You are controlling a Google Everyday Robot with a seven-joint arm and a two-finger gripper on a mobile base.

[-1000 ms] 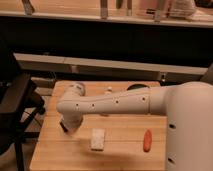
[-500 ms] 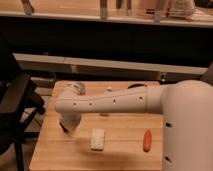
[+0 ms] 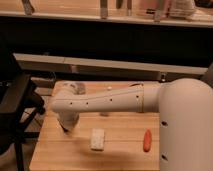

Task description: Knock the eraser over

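My white arm reaches from the right across the wooden table [image 3: 120, 150] to its left part. The gripper [image 3: 67, 125] hangs down from the wrist, low over the table near the left edge. A dark patch shows at its lower end, and I cannot tell whether this is the eraser or part of the gripper. No separate small dark block shows elsewhere on the table, so the eraser is hidden or merged with the gripper's end.
A flat pale rectangular pad [image 3: 98, 139] lies right of the gripper. An orange-red oblong object [image 3: 147, 140] lies farther right. A greyish object [image 3: 76, 86] sits at the table's back left behind the arm. A black chair [image 3: 17, 102] stands left of the table.
The gripper has moved slightly sideways over the table near its left edge. The pad and the orange-red object have not moved.
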